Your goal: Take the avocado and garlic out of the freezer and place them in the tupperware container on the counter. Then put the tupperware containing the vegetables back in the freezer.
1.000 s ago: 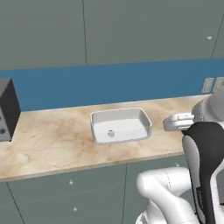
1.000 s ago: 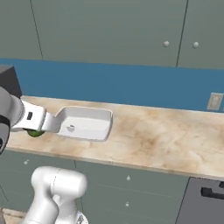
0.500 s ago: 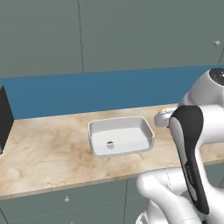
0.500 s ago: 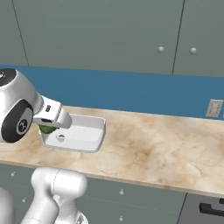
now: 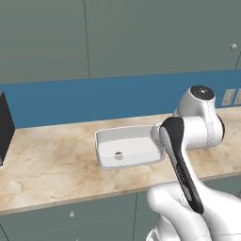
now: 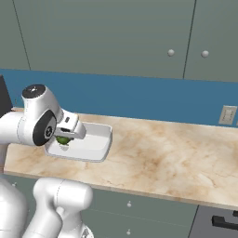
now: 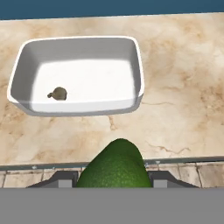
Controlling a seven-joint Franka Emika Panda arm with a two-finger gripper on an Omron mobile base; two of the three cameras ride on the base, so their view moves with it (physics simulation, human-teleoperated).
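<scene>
Gripping the avocado (image 7: 114,165), pincer (image 6: 65,138) hung above the tupperware container's (image 5: 104,161) near rim, on the bench (image 6: 158,153). Broad bare marble lay rightward. Garlic (image 7: 57,93) rested inside, by the left wall in the hand view.

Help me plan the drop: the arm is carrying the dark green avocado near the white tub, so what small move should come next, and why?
Probably carry the gripper forward until the dark green avocado hangs over the shallow white tupperware container, then release. In the hand view the avocado sits between the fingers, short of the tub's near rim, over the beige marbled counter. The small tan-grey garlic already lies inside.
</scene>
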